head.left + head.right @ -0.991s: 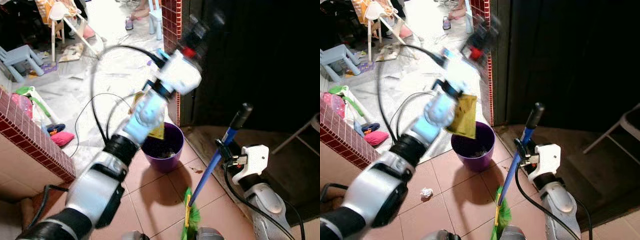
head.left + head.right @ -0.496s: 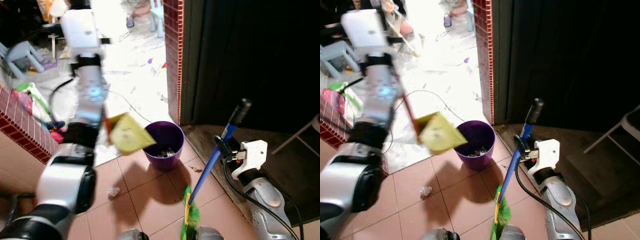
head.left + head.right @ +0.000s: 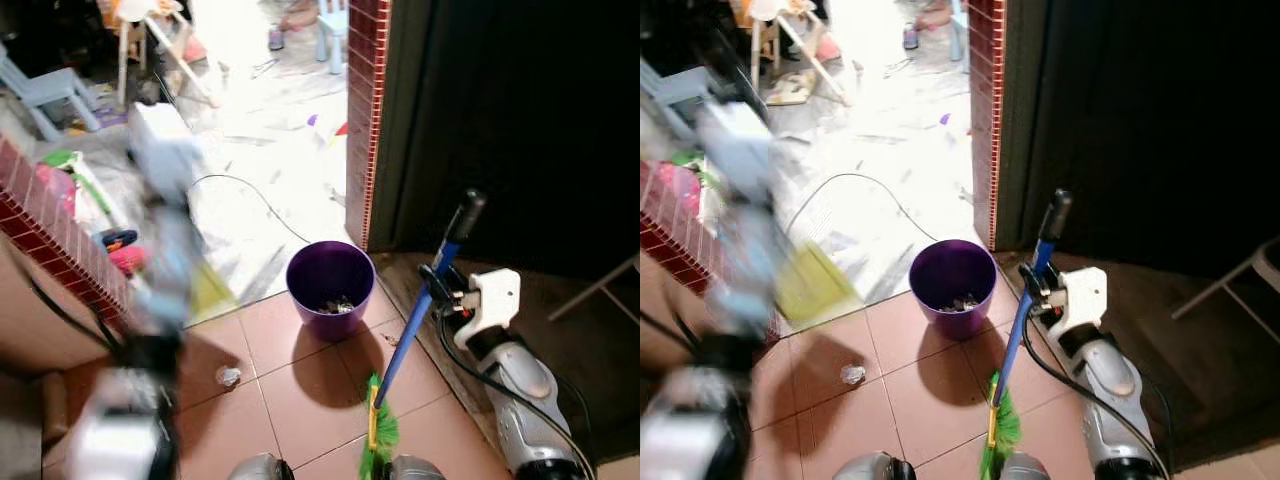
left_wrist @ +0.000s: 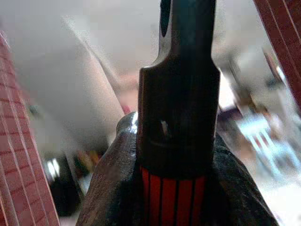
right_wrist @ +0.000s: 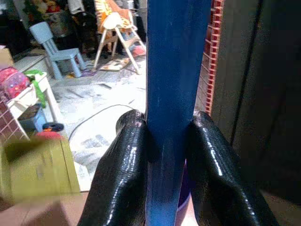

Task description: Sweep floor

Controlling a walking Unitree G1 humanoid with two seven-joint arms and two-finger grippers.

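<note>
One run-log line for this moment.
right end effector: shut on broom handle | left end effector: holds dustpan, blurred | purple bin: upright | crumpled paper: on floor

My broom [image 3: 425,316] has a blue pole, black grip and green bristles; the bin [image 3: 329,289] is purple, my dustpan [image 3: 812,284] yellow, the floor [image 3: 300,385] terracotta-tiled.

— What have I got on the broom [image 3: 425,315]?

— Blue shaft, black grip on top, green bristles down on the reddish floor tiles [image 3: 300,395], leaning up and to the right. My right gripper [image 5: 162,155] is clamped round the shaft.

— Dustpan [image 3: 812,285]?

— Yellow, heavily blurred, in the air, left of the purple bin [image 3: 328,290]. Its red-and-black handle [image 4: 178,141] sits between my left gripper's fingers.

— Debris?

— One crumpled white scrap [image 3: 228,376] on the tiles, left of the bin.
</note>
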